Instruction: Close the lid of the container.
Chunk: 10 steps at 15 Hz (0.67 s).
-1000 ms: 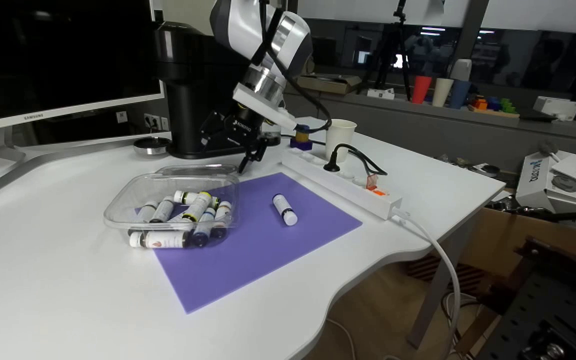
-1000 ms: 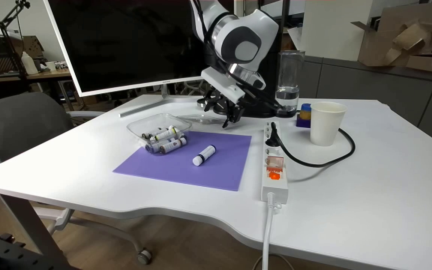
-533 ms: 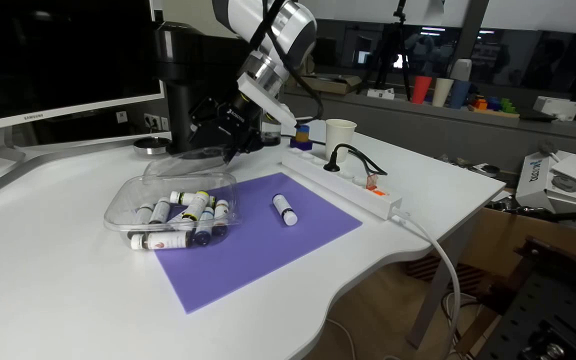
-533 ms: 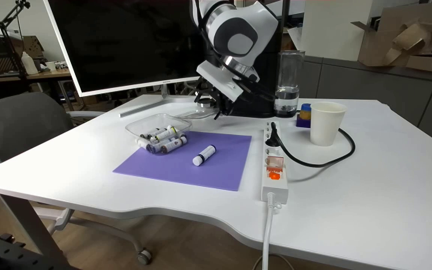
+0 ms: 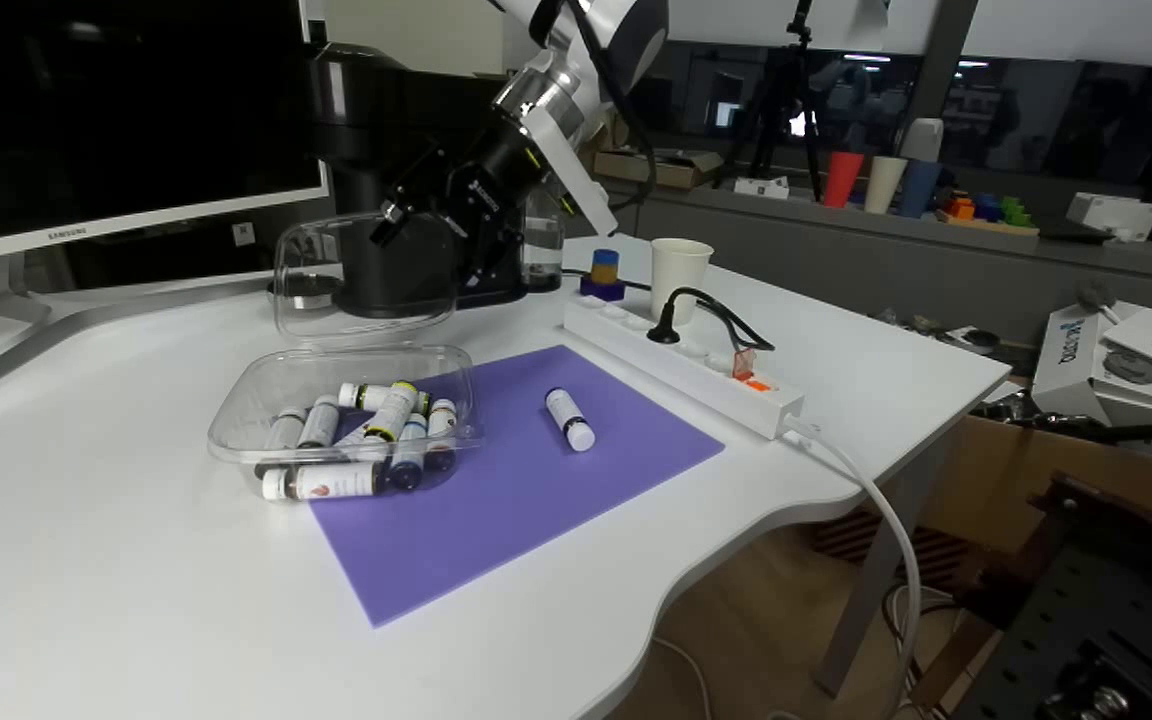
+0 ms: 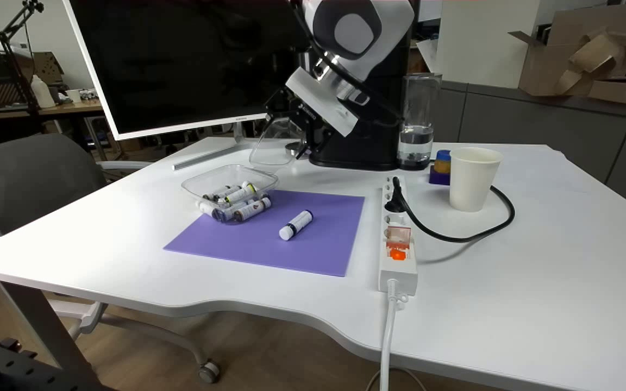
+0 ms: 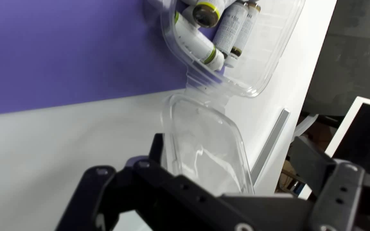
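The container [image 5: 236, 410] is a clear plastic box with several white tubes in it; it also shows in an exterior view [image 6: 193, 190] and the wrist view [image 7: 276, 41]. The clear lid [image 5: 361, 290] stands raised, near upright, joined to the container's far edge; it also shows in an exterior view [image 6: 272, 151] and the wrist view [image 7: 204, 138]. My gripper [image 5: 433, 250] is open behind and beside the lid, also seen in an exterior view [image 6: 290, 127]. In the wrist view [image 7: 230, 144] the lid shows between the spread fingers, one finger close by its edge.
A purple mat [image 5: 516, 510] lies partly under the container, with a loose white tube [image 5: 570, 420] on it. A white power strip [image 5: 686, 370] and a paper cup [image 5: 679, 275] stand to one side. A black appliance [image 5: 376, 200] and a monitor [image 5: 116, 110] stand behind.
The lid has swung up from lying back near the table to near upright. My gripper has risen behind it. The container shifted very slightly; the tubes stayed in it.
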{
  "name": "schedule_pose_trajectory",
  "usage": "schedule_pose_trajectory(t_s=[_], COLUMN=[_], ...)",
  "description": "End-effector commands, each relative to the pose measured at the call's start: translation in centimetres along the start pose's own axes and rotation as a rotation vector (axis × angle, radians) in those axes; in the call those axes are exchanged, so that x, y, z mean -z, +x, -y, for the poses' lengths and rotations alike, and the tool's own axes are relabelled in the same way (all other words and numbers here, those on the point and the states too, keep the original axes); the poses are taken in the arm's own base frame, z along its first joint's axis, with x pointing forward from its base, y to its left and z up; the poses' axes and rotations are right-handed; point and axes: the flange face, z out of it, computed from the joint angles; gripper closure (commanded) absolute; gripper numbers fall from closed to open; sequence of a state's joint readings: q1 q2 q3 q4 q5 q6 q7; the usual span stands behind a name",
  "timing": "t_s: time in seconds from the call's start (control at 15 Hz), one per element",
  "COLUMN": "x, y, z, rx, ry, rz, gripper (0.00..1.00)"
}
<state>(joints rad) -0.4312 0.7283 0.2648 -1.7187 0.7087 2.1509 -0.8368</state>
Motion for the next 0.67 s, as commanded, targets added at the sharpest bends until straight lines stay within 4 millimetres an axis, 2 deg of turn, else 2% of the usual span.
schedule_pose_trajectory(t_s=[0.0, 0.27, 0.6], x=[1.6, 1.8, 1.1], y=[-1.5, -1.7, -0.6], z=[1.7, 2.9, 4.5], rx=[0.094, 0.183, 0.289], ry=[-0.003, -0.017, -0.077], rz=[0.058, 0.13, 0.213], gripper=[0.0, 0.0, 0.0])
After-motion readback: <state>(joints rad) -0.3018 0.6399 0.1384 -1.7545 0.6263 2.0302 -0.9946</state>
